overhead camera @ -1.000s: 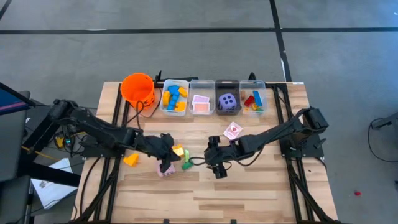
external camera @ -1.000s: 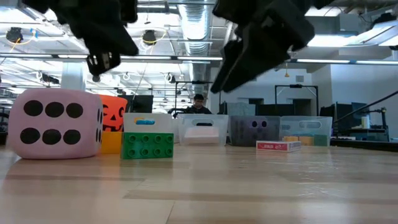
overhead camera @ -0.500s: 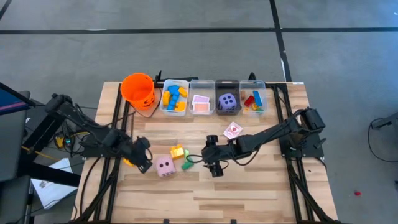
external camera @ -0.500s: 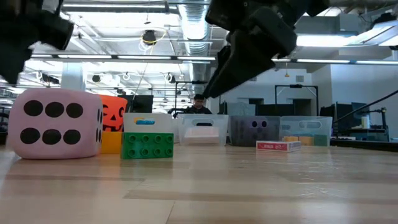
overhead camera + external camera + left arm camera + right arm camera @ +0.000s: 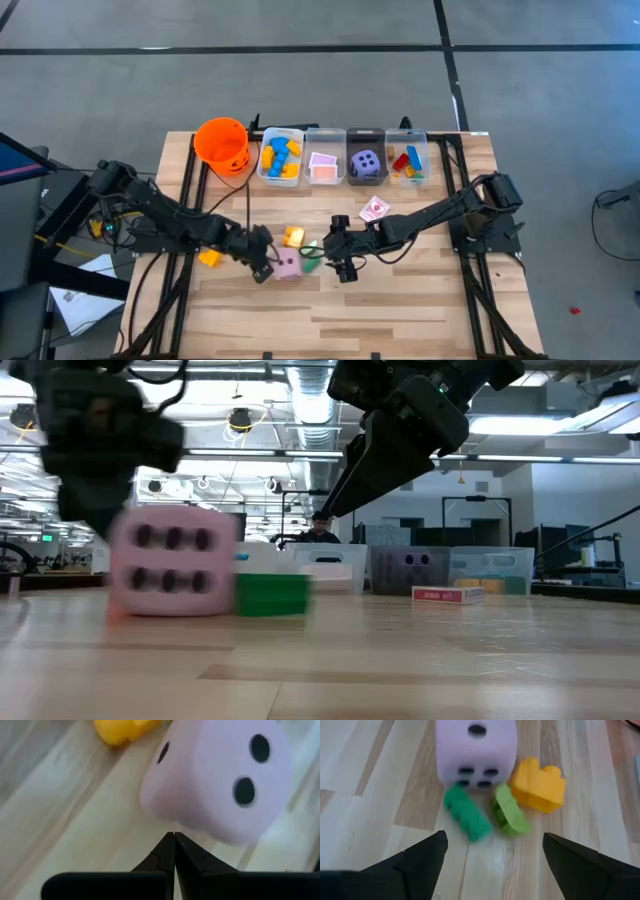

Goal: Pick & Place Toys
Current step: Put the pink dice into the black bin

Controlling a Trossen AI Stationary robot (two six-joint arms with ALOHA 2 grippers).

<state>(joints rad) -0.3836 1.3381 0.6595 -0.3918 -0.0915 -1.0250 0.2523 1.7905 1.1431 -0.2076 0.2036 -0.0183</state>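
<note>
The left claw (image 5: 263,268) sits low on the desk (image 5: 400,300), near the middle. Its two fingers (image 5: 172,851) are pressed tight together, holding nothing. The tip is right up against the pink dice (image 5: 288,264), which lies on the desk just at the claw's 3 o'clock.

The right claw (image 5: 340,266) hangs a bit above the desk, at 3 o'clock from the pink dice. Its fingers (image 5: 420,857) stand wide apart with nothing between them. Two green blocks (image 5: 467,815) lie on the wood between the right claw and the pink dice, close to the dice. A yellow block (image 5: 294,236) lies at 12 o'clock from the pink dice. Another orange-yellow block (image 5: 210,258) lies at 9 o'clock from the left claw.

A pink-and-white card (image 5: 375,209) lies at 1 o'clock from the right claw.

Along the far edge of the desk stand an orange bucket (image 5: 221,141) and four bins (image 5: 312,135). The purple dice (image 5: 368,163) rests in the third bin from the bucket.
</note>
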